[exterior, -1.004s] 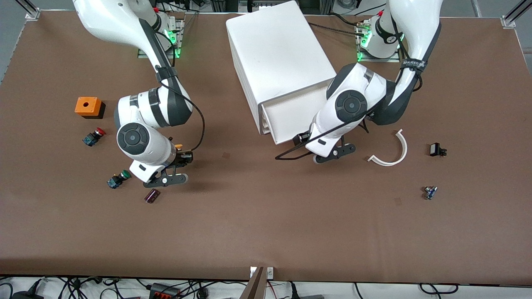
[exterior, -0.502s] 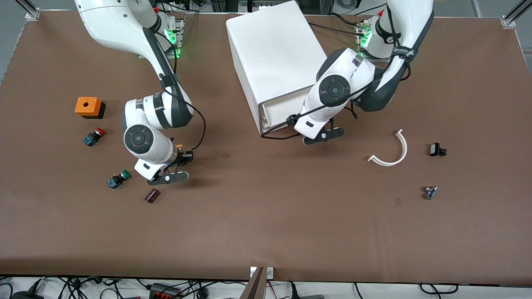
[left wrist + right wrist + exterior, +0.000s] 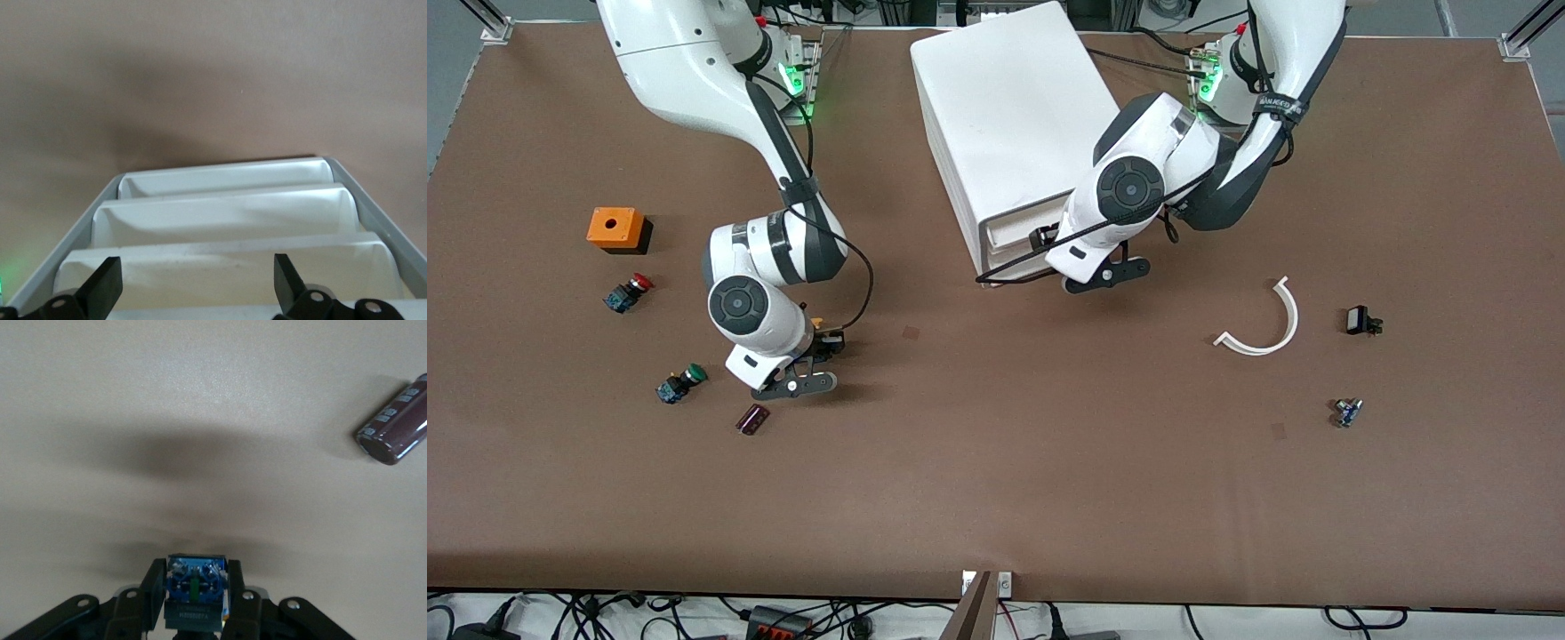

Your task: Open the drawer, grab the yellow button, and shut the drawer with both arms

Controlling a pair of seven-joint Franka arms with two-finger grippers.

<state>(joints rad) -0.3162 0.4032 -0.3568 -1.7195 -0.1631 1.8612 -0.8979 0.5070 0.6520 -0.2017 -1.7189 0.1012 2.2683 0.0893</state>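
The white cabinet [image 3: 1014, 116] stands between the arm bases. Its topmost drawer [image 3: 1021, 228] sits nearly flush with the cabinet front. My left gripper [image 3: 1043, 240] is against that front, mostly hidden under its wrist. In the left wrist view the gripper [image 3: 197, 293] is open and empty, with the stacked white tray fronts [image 3: 227, 220] just past its fingers. My right gripper [image 3: 827, 340] is shut on the button [image 3: 812, 314], whose yellow-orange cap shows, low over the table at the right arm's end. The right wrist view shows the button's blue-black body [image 3: 193, 577] clamped in the gripper [image 3: 193, 587].
A brown cylinder [image 3: 752, 419] lies close to the right gripper and also shows in the right wrist view [image 3: 393, 420]. A green-capped button [image 3: 679, 384], a red-capped button [image 3: 629, 292] and an orange box [image 3: 615, 228] lie nearby. A white curved strip [image 3: 1263, 324] and two small parts [image 3: 1361, 320] [image 3: 1347, 411] lie toward the left arm's end.
The left arm has moved toward the cabinet and the drawer has slid in from well out to nearly flush. The right arm has shifted slightly with the button held.
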